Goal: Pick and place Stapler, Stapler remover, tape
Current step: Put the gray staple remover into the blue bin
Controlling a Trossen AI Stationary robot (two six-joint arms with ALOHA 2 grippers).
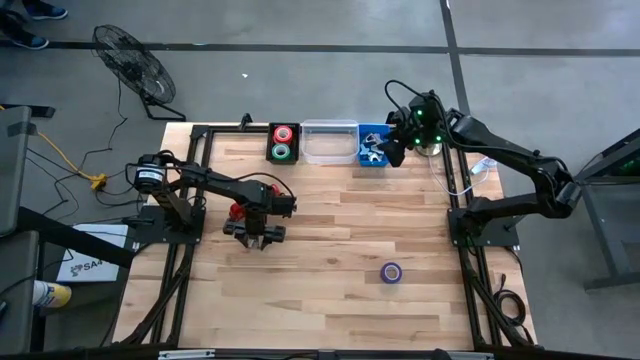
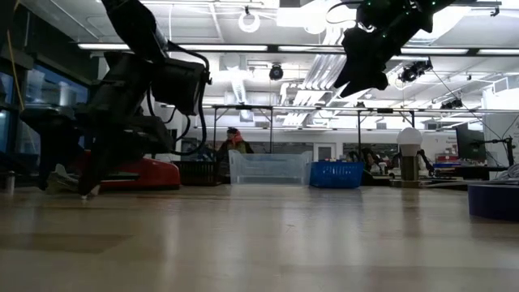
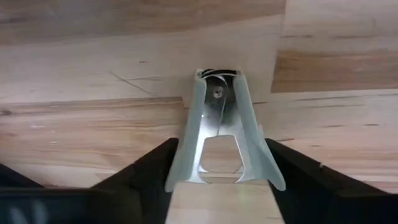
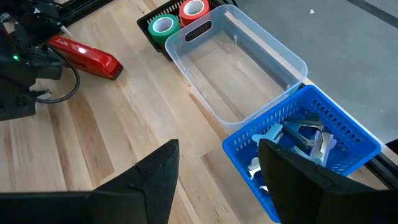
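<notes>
A staple remover [image 3: 219,130] with pale-blue grips and metal jaws lies on the wooden table between the fingers of my left gripper [image 1: 256,240], which is closing on it at the table's left middle. The red stapler [image 1: 236,211] lies flat on the table just behind that arm and shows again, as the stapler [image 4: 84,55], in the right wrist view. A blue tape roll [image 1: 391,272] lies flat near the right front. My right gripper [image 4: 217,180] hangs open and holds nothing, high over the blue basket [image 1: 372,147] at the far edge. My left gripper has the staple remover between its two fingers, not yet pinched, one on the outer side of each pale-blue grip [image 3: 180,158], near the wide end. The fingers slant steeply down from above and lie across it. Its hinged narrow end [image 3: 217,81] points away and sits on the wood.
Along the far edge stand a black tray [image 1: 281,141] with a red and a green tape roll, a clear plastic bin [image 1: 328,142] and the blue basket holding several staple removers [image 4: 305,140]. Black frame rails border the table on both sides.
</notes>
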